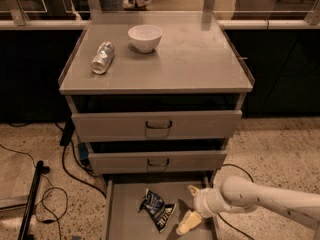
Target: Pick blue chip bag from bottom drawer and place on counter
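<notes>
The blue chip bag (157, 208) lies crumpled on the floor of the open bottom drawer (125, 219), near its middle. My gripper (188, 209) reaches into the drawer from the right, just to the right of the bag and not touching it. Its two pale fingers are spread apart, one near the back (194, 190) and one near the front (185, 224). The counter (195, 59) is the flat grey top of the cabinet above.
A white bowl (145, 37) and a crushed silver can (103, 57) sit on the counter's left half. Two upper drawers with loop handles (158, 125) stand slightly open. Black cables (60, 169) and a dark stand (31, 199) lie on the floor at left.
</notes>
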Controlling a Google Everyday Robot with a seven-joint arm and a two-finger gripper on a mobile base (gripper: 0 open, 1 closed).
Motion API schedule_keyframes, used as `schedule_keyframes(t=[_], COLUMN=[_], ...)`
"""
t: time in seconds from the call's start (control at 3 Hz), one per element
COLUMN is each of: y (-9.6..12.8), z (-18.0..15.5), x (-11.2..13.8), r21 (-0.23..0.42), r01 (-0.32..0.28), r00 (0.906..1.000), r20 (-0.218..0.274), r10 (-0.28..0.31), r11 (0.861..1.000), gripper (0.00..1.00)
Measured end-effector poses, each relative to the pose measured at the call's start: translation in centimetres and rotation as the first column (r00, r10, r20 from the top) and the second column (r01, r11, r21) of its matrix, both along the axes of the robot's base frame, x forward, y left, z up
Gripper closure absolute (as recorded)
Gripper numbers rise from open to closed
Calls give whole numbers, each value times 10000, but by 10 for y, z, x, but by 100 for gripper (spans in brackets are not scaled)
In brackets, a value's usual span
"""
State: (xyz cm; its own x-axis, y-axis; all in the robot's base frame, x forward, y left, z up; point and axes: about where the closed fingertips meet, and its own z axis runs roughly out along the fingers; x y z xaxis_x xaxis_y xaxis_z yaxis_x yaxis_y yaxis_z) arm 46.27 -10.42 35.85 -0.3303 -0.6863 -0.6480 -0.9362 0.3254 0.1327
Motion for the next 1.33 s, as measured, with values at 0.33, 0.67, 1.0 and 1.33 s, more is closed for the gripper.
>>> schedule_keyframes(t=[0.33, 0.67, 1.0, 1.33], y=[18, 34, 42, 44], z=[-27, -57, -77, -105], x=[12, 28, 36, 43], r21=[147, 1019, 1735, 2131], r01=[282, 489, 553, 899], r00=[9988, 9970, 9977, 9959], r20=[409, 546, 295, -137], r10=[-288, -546, -613, -890], r11=[9995, 9936, 9833, 9729], gripper=[0, 0, 0, 0])
